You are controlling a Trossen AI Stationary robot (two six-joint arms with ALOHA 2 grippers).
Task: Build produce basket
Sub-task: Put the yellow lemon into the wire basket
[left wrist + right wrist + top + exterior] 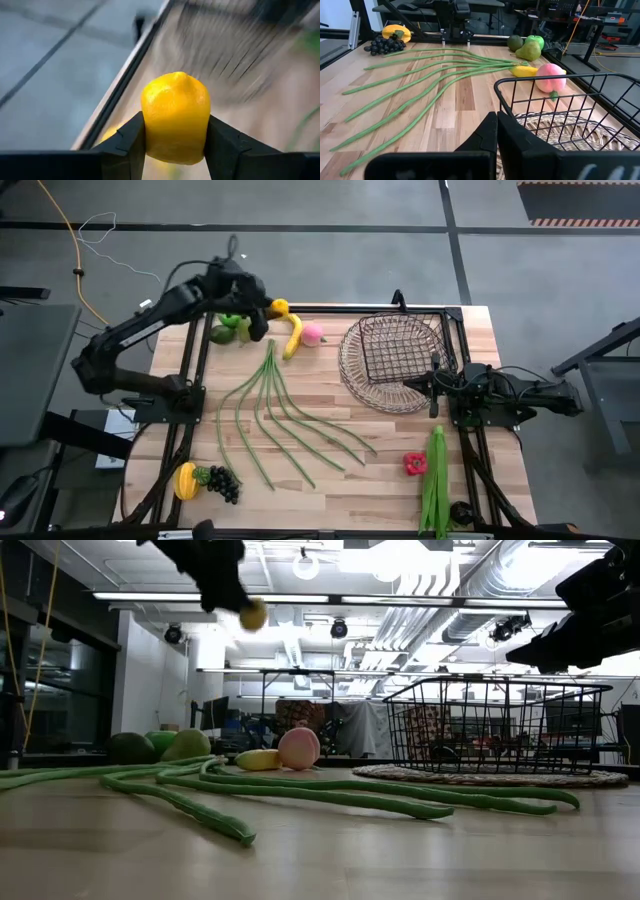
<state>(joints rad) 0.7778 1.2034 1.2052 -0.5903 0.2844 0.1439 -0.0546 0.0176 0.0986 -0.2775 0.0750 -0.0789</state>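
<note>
My left gripper (268,308) hangs high over the table's far left, shut on a yellow lemon (175,117), which shows up in the air in the low view (253,613). Below it lie a green apple (230,320), a pear (243,332), an avocado (220,334), a banana (293,338) and a pink peach (313,333). The wire basket (392,360) stands at the far right on a round woven base. My right gripper (436,385) rests shut beside the basket's near rim (545,85). My left gripper pinches the lemon by two opposite sides (150,125) between its two fingers (131,142). The fingers slant down toward the table's right. The lemon is lifted clear, well above the table and the fruit beneath it.
Long green beans (285,420) fan out across the table's middle. Dark grapes (224,482) and a yellow-orange fruit (186,480) lie near left. A red pepper (415,464) and leafy greens (435,485) lie near right.
</note>
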